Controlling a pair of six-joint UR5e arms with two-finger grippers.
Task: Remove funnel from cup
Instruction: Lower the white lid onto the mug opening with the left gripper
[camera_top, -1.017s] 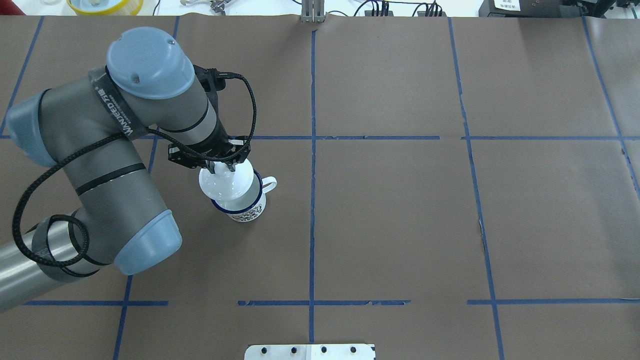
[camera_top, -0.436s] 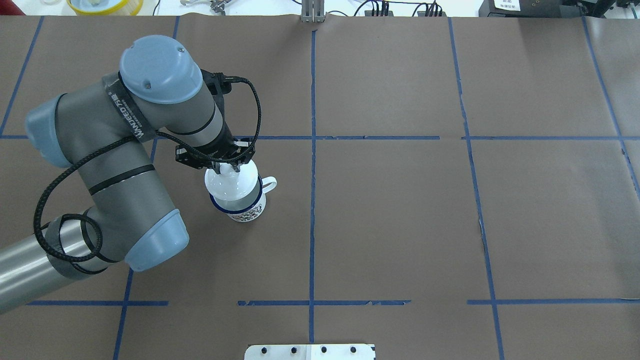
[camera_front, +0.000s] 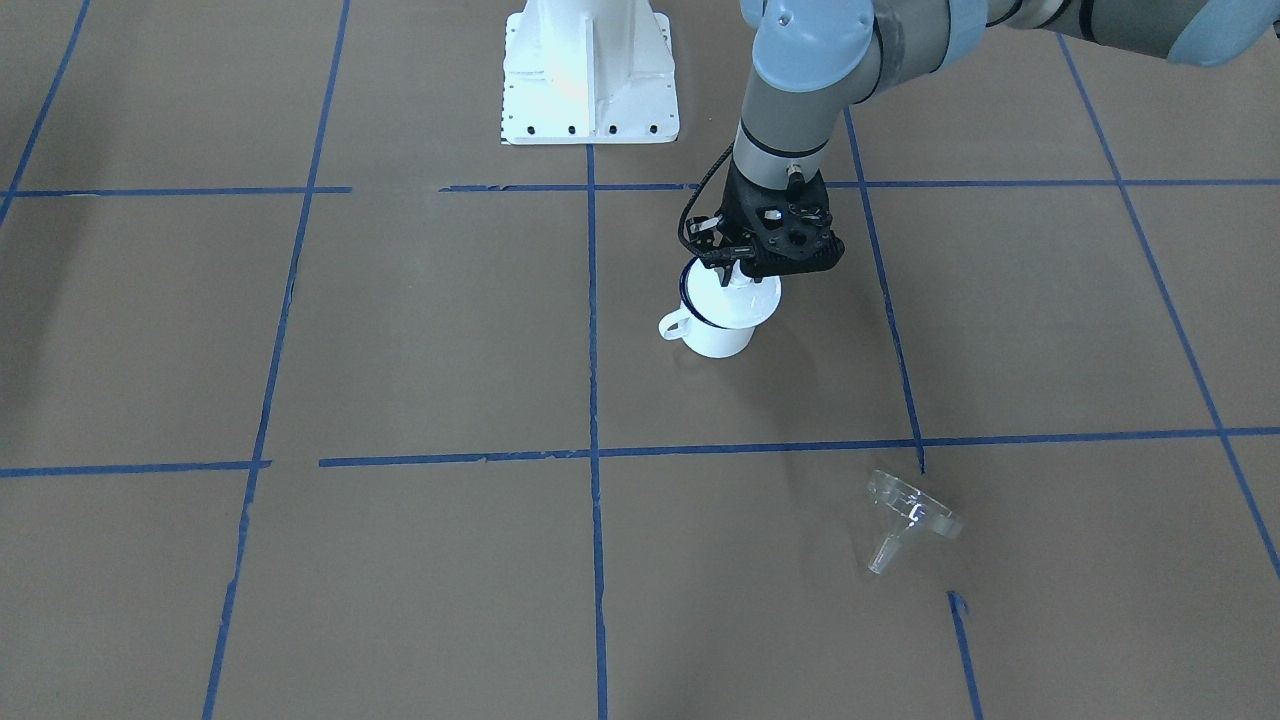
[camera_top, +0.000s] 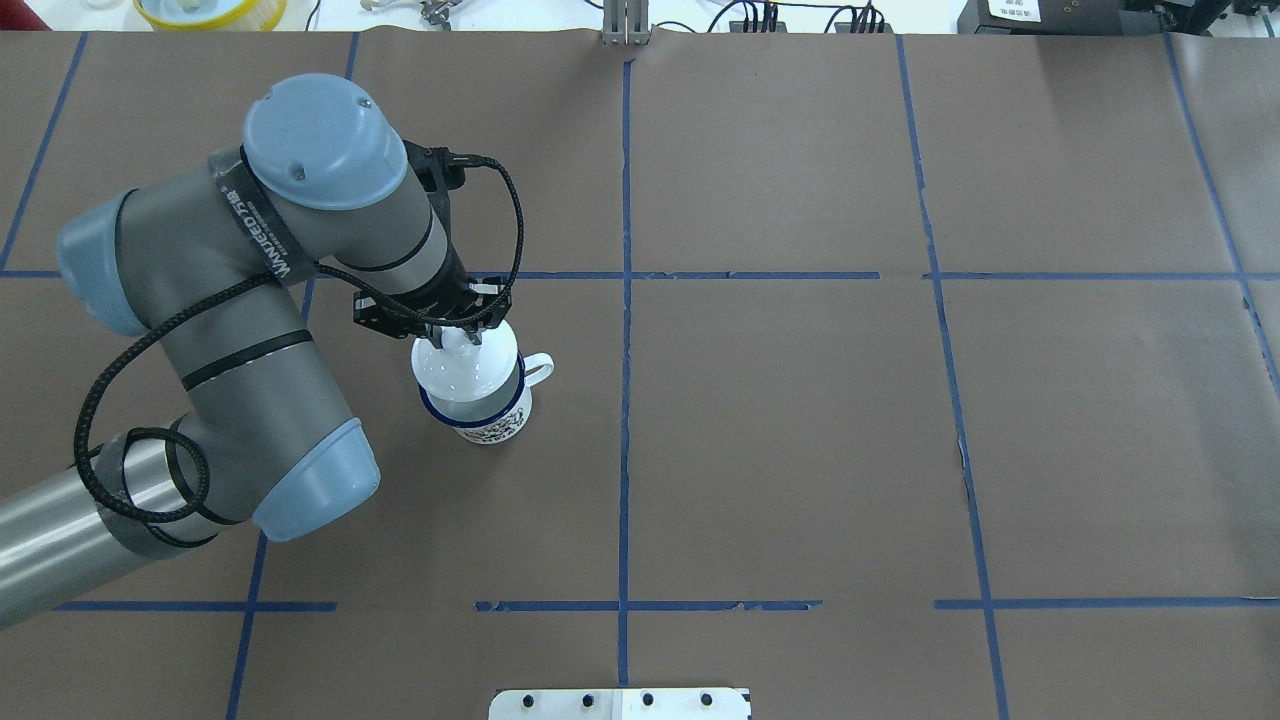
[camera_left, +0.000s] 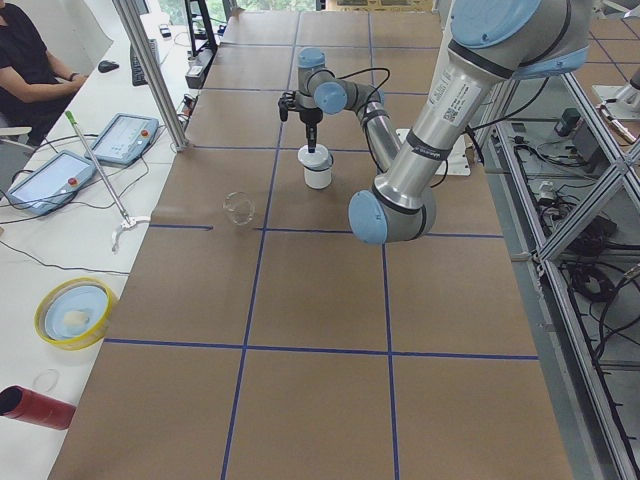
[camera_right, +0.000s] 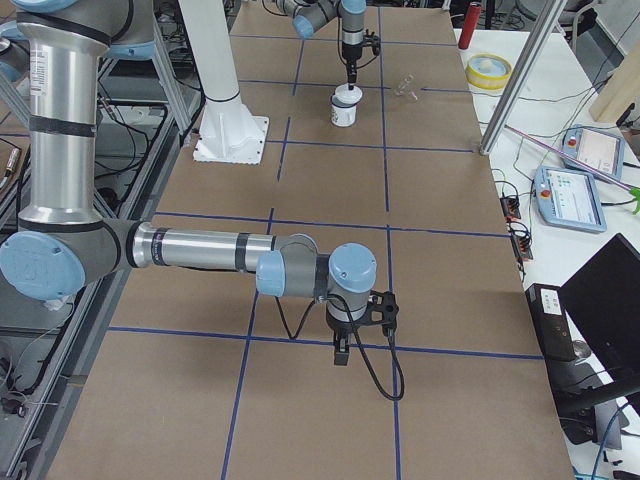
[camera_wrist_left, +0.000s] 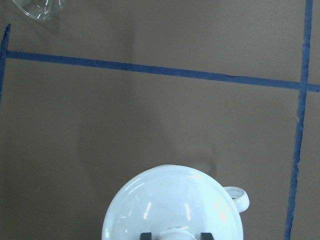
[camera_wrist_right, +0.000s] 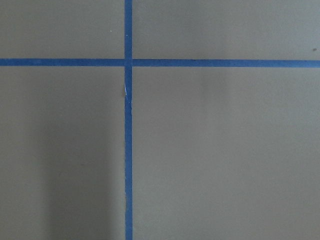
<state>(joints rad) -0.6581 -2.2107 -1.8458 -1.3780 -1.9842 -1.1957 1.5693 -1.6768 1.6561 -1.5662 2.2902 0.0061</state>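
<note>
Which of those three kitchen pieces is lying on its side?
The small clear funnel, lying alone on the brown paper. The blue-rimmed white enamel mug stands upright, and the white domed lid is held at its mouth by the left gripper.

Far left gripper (camera_right: 349, 82) meets the lid (camera_right: 346, 95) over the cup (camera_right: 345, 113), funnel (camera_right: 405, 86) lying nearby

Item 1: black strap (camera_top: 255, 235) round the left arm (camera_top: 340, 225). White lettering runs along it and reads roughly "WANEED". The smaller characters after it are not legible from where I stand. In the exterior left view the same strap's lettering is too small to read.

Item 2: cup (camera_top: 495, 425). There is a dark printed pattern on its side, with no words I can read.

Item 3: white label (camera_top: 1012, 8) on a black box (camera_top: 1070, 15) at the far table edge. The print is illegible.
</note>
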